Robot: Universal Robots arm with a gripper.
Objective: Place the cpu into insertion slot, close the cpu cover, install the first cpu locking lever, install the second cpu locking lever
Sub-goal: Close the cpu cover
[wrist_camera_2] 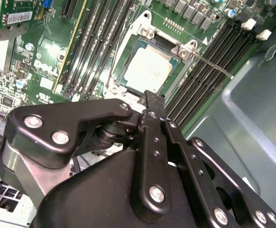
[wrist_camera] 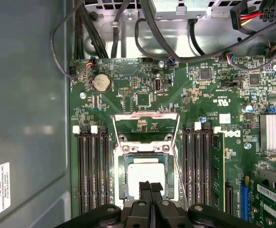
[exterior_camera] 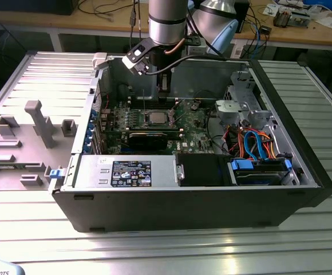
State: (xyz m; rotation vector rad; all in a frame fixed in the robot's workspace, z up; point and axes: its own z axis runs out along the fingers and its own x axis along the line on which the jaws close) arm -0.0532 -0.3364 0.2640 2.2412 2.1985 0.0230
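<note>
Already the cpu (wrist_camera: 137, 172) lies flat in the insertion slot (wrist_camera: 121, 176), mid-board inside the computer case (exterior_camera: 183, 207). The cpu cover (wrist_camera: 145, 115) is swung open just beside it. The pincer (wrist_camera: 151, 186), fingertips pressed together and empty, is at the cpu's edge.

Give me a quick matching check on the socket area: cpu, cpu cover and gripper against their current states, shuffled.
1. cpu
2. cpu cover
3. gripper

A. swung open, clear of the chip
B. fingers together, above the chip
C. seated in the insertion slot

Pairs: 1-C, 2-A, 3-B.
</note>
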